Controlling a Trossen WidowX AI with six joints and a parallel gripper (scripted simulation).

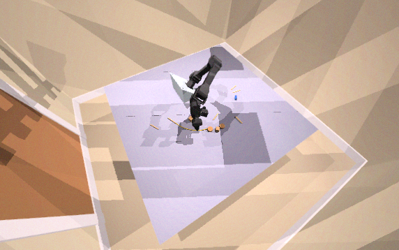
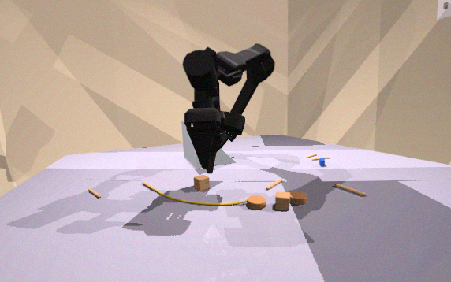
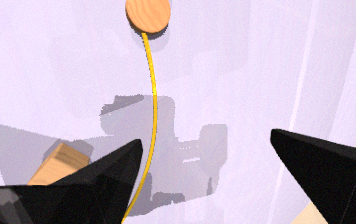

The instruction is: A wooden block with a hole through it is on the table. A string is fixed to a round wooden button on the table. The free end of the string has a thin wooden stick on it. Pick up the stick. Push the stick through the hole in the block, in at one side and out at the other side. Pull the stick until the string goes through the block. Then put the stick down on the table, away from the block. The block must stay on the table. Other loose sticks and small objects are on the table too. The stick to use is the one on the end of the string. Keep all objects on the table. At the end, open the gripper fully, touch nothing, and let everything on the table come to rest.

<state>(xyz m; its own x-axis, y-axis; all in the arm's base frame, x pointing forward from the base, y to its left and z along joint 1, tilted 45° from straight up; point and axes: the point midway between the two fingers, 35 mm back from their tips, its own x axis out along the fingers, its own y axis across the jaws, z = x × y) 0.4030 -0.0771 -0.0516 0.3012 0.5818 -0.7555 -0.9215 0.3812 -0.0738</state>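
The gripper (image 1: 197,129) (image 2: 210,172) (image 3: 206,137) is wide open and empty, pointing down above the table. A round wooden button (image 1: 210,128) (image 2: 256,202) (image 3: 148,14) holds the yellow string (image 2: 189,202) (image 3: 155,105), which curves across the table. The thin stick (image 1: 170,120) (image 2: 148,186) lies at its free end, outside the wrist view. One wooden block (image 1: 190,119) (image 2: 202,183) (image 3: 62,162) stands near the gripper, partly behind a finger in the wrist view. Another cube (image 1: 217,129) (image 2: 282,201) stands beside the button. I cannot see a hole in either.
A second round wooden piece (image 1: 222,126) (image 2: 299,198) is beside the right cube. Loose sticks lie at left (image 1: 154,127) (image 2: 95,193), near the middle (image 2: 274,184) and at right (image 1: 238,119) (image 2: 350,190). A small blue object (image 1: 236,98) (image 2: 322,162) and a pale wedge (image 1: 178,87) (image 2: 191,150) are farther back.
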